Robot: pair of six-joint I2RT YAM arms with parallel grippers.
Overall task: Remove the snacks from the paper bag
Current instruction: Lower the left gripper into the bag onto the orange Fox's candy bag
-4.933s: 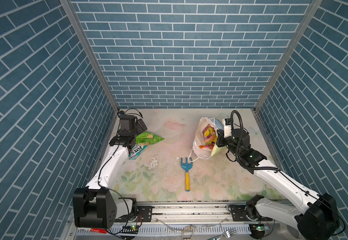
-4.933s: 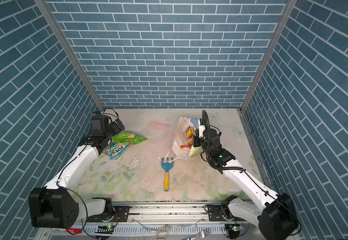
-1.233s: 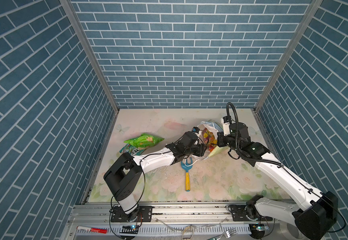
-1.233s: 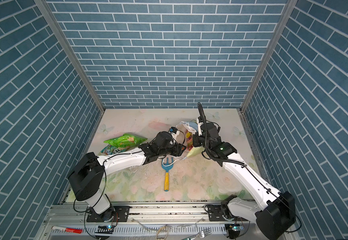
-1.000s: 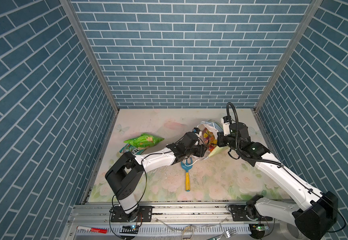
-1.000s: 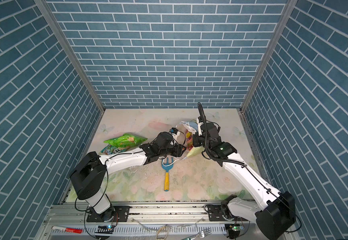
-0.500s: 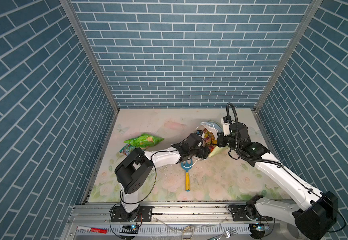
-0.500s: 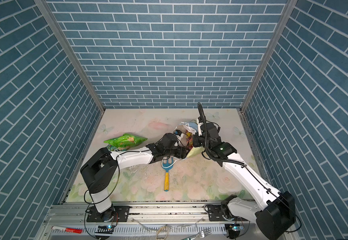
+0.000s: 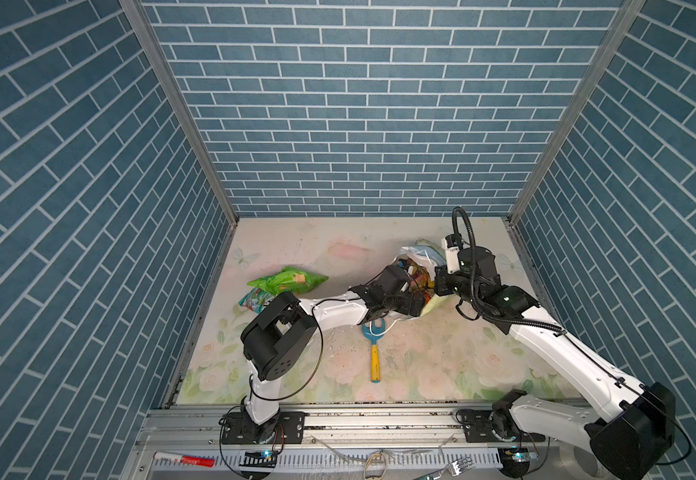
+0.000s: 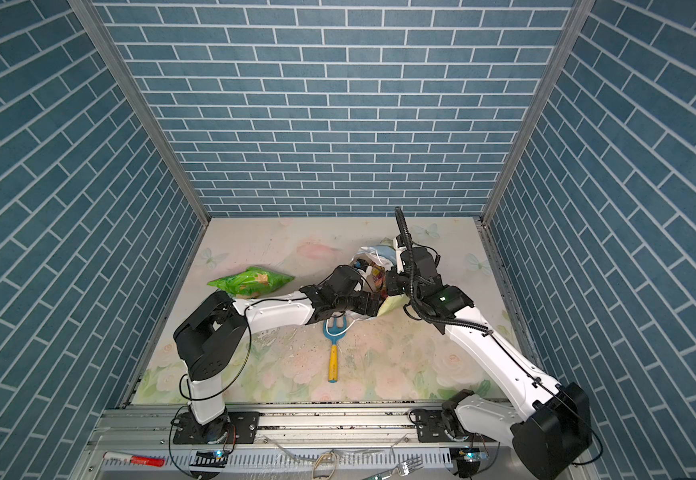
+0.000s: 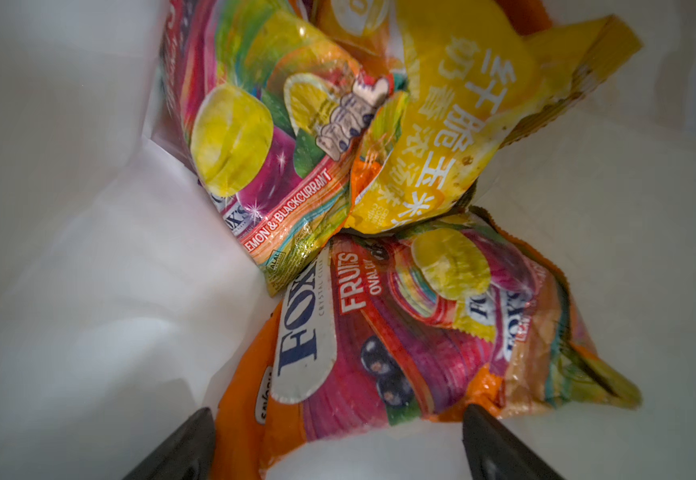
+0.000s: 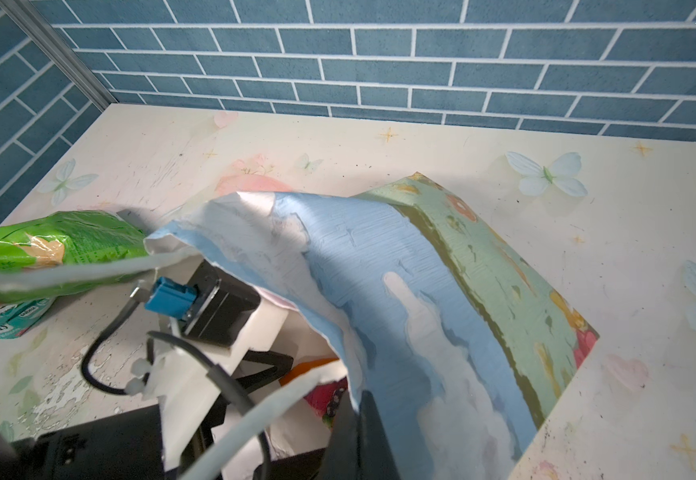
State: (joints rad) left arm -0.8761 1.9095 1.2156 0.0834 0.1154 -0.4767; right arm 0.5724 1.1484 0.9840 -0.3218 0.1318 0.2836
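The left gripper (image 11: pixel 338 415), which about 5 seconds ago was at the left edge of the worktop (image 9: pixel 441 365) beside the green packet (image 9: pixel 286 279), is now deep inside the paper bag (image 12: pixel 400 266). Over the last second its jaws have spread wide. They stand on either side of the near end of the orange-red Fox's Fruits packet (image 11: pixel 400 332) and are not yet closed on it.

The right gripper (image 9: pixel 438 286) has not changed: its jaws are pressed together on the bag's rim. This holds the mouth open while the bag lies tipped over toward the left arm.

2 snacks are out on the worktop: the green packet and a teal-white packet (image 9: pixel 254 300) just beside it. 3 show inside: the Fruits packet, a Lemon & Blackcurrant packet (image 11: pixel 263 137) and a yellow packet (image 11: pixel 441 124). The 3rd pick looks set up and seems to need only a closing.
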